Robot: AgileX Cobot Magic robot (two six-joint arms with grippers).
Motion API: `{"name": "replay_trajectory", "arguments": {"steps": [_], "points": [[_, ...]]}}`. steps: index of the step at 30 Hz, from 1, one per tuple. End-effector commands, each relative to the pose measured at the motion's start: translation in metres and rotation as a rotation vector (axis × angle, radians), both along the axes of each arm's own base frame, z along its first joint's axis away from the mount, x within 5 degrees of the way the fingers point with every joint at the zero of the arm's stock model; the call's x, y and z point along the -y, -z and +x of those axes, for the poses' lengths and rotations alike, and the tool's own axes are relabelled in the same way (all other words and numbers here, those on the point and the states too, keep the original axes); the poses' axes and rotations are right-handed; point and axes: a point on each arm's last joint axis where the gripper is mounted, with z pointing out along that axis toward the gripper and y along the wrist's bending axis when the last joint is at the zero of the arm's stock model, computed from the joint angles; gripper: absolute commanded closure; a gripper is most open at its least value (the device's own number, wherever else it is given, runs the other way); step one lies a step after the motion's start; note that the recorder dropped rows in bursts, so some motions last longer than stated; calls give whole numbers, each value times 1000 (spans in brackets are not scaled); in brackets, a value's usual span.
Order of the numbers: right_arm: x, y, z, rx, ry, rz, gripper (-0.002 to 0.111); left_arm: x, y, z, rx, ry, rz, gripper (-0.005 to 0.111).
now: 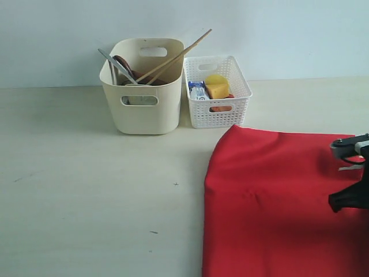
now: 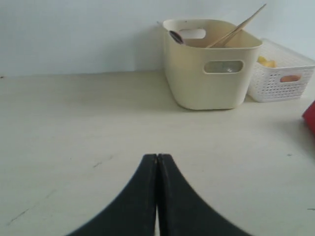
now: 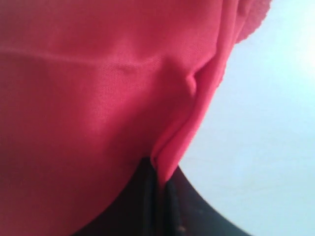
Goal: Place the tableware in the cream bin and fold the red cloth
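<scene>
Right pincer (image 3: 158,184) closed tight on a raised ridge of the red cloth (image 3: 98,98), fabric squeezed between the two dark fingers and draped over most of the right wrist view, scalloped edge just visible at one corner. Left pincer (image 2: 157,160) shut as well, fingers pressed together with nothing between them, high over the bare pale surface (image 2: 74,128) and well apart from the bins. In the exterior view, red cloth (image 1: 277,202) spread over the right front part of the surface, running off the lower and right edges of that view, far edge near the white lattice basket (image 1: 216,112) but not touching it. Cream bin (image 1: 144,115) upright at the back by the wall, just to the left of the basket, sides nearly touching. Inside the cream bin: two chopsticks (image 1: 179,55) leaning out over the rim toward the basket, a knife (image 1: 115,64) slanting up at the opposite side, a dark spoon (image 2: 175,37) against the back wall. Yellow items (image 1: 217,85) in the basket, too small to name.
</scene>
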Motion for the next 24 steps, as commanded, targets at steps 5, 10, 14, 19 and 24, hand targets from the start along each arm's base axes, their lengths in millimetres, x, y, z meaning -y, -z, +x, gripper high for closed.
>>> {"name": "replay_trajectory", "arguments": {"steps": [5,10,14,19,24], "points": [[33,-19,19,46,73,-24,108,-4,12,0,-48,-68,19,107],[49,-17,33,21,114,-30,108,-5,12,1,-43,-72,52,107],[58,-8,45,-3,131,-33,108,-5,12,1,-43,-72,52,107],[77,2,51,-83,114,-167,108,-5,12,1,-43,-72,52,107],[94,5,53,-78,190,-195,108,-5,12,1,-43,-72,52,107]]}}
